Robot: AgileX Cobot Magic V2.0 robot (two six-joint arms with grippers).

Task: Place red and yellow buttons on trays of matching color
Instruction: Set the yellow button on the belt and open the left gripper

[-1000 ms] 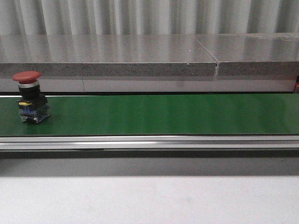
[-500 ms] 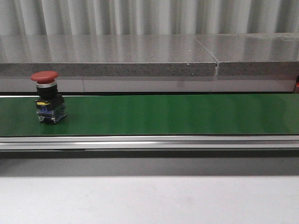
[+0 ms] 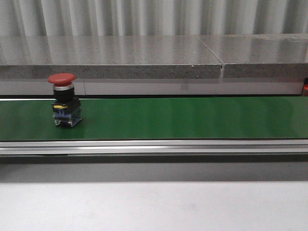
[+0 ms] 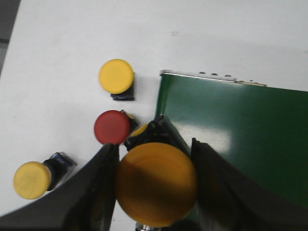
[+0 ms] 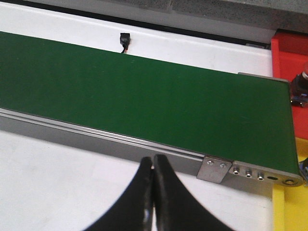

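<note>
A red button point(image 3: 65, 101) stands upright on the green belt point(image 3: 192, 118) at its left part. My left gripper point(image 4: 154, 149) is shut on a yellow button point(image 4: 156, 185), its fingers pressing both sides of the cap, above the belt's end point(image 4: 250, 120). On the white table beside that end lie a red button point(image 4: 111, 127) and two yellow buttons point(image 4: 116, 76) point(image 4: 31, 179). My right gripper point(image 5: 153, 161) is shut and empty over the white table in front of the belt point(image 5: 144, 82). A red tray point(image 5: 290, 50) and a yellow tray point(image 5: 288, 209) show at the belt's other end.
A dark button body point(image 5: 299, 86) sits in the red tray. A grey stone ledge point(image 3: 144, 57) runs behind the belt, and a metal rail point(image 3: 154, 147) along its front. A small black connector point(image 5: 124, 39) lies behind the belt.
The red button has ridden the belt to the right, from the far left edge toward the middle. Nothing else in the front view has moved.
</note>
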